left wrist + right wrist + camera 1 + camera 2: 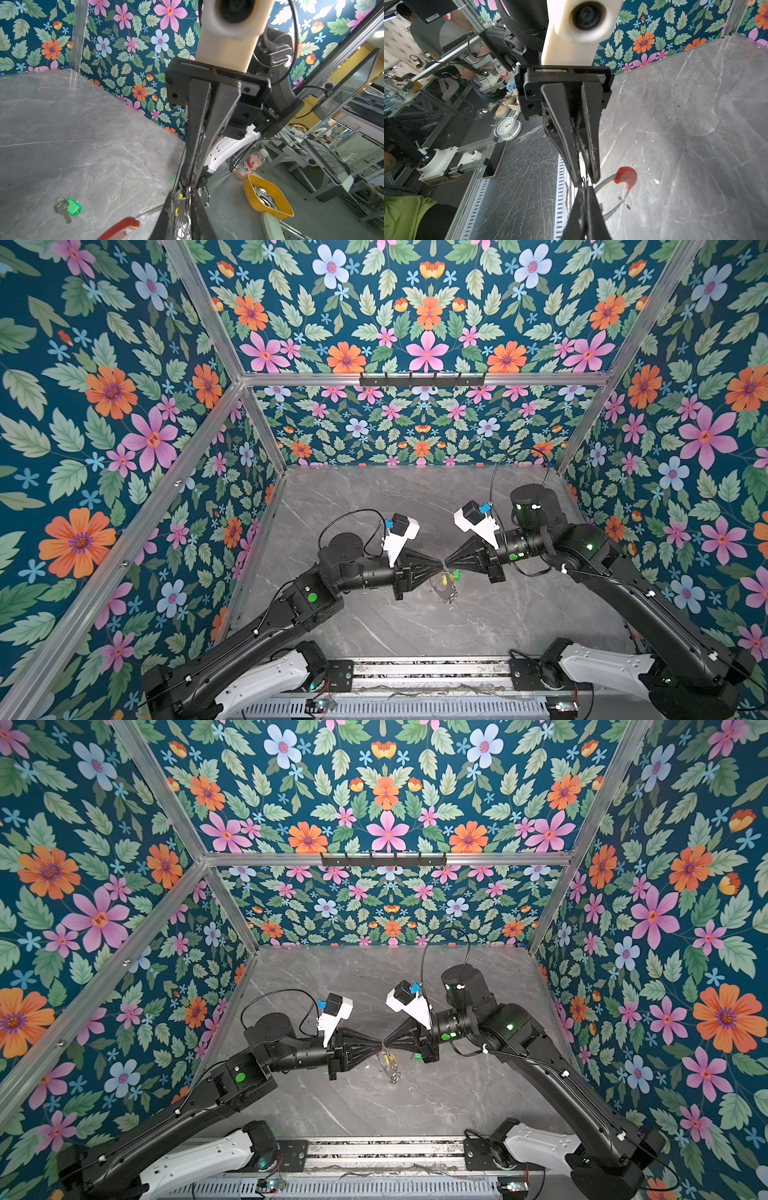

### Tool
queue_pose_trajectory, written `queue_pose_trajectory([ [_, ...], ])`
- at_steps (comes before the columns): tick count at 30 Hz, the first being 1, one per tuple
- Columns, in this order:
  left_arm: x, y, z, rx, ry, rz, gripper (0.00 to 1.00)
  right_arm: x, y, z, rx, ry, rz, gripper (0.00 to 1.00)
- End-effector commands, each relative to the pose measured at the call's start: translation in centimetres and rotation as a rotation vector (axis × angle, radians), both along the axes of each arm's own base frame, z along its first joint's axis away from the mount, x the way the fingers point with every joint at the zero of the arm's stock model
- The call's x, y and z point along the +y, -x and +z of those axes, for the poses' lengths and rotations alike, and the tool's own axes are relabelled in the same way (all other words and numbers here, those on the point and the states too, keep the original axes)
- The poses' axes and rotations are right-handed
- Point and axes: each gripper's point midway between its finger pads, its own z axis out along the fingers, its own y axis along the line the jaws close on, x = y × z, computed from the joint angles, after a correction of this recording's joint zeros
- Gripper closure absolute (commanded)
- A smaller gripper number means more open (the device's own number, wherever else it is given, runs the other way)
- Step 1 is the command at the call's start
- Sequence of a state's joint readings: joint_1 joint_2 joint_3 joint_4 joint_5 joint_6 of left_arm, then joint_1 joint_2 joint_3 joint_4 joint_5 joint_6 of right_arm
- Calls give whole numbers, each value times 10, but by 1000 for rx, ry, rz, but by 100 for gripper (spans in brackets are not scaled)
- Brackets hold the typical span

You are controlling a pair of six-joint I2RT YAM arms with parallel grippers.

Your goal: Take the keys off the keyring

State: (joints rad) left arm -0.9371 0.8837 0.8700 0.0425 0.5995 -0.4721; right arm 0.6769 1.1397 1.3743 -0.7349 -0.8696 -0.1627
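In both top views my two grippers meet tip to tip above the grey marble table. My left gripper is shut on the yellow-tagged key. My right gripper is shut on the keyring, whose hoop with its red arc hangs below the tips. A small split ring sits on the hoop's rim. The green-tagged key lies loose on the table under the right gripper.
Floral walls close the table in on three sides, and a black hook rail hangs on the back wall. A metal rail runs along the front edge. Off the table stand a yellow bowl, a drink bottle and a clock.
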Motion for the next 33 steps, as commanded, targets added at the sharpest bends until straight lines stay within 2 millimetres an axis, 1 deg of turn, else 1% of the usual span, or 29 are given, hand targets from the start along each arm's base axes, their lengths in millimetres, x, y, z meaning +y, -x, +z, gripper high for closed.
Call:
queue_pose_trajectory([
  [1,-1,1,5,-18,22,-12,88,2,-2,4,-26,-13,0,100],
  [5,-1,0,7,-25,35,-6,97,5,-3,5,-24,-21,1,100],
  [6,-2,-1,7,-27,38,-4,100,6,-4,6,-26,-27,0,100],
  [8,-2,-2,7,-30,45,3,100,7,-4,7,-27,-31,0,100],
  [11,-1,-7,8,-26,67,32,100,8,-10,9,-30,-45,-43,100],
  [13,2,-13,11,-35,85,72,100,6,-24,15,-59,-76,-141,70],
  [14,5,-18,11,-42,94,110,100,4,-27,15,-70,-90,-175,60],
  [15,9,-23,12,-47,103,154,100,1,-32,19,-89,-118,-216,54],
  [18,21,-40,12,-63,126,280,100,-4,-39,20,-97,-181,-297,46],
  [21,27,-50,13,-68,161,352,100,-6,-43,16,-99,-234,-351,43],
  [26,34,-64,15,-59,213,438,100,6,-45,-6,-126,-211,-395,40],
  [28,34,-66,15,-56,216,448,100,8,-50,-13,-134,-197,-415,38],
  [33,33,-65,18,-58,229,440,100,9,-58,-28,-147,-170,-446,36],
])
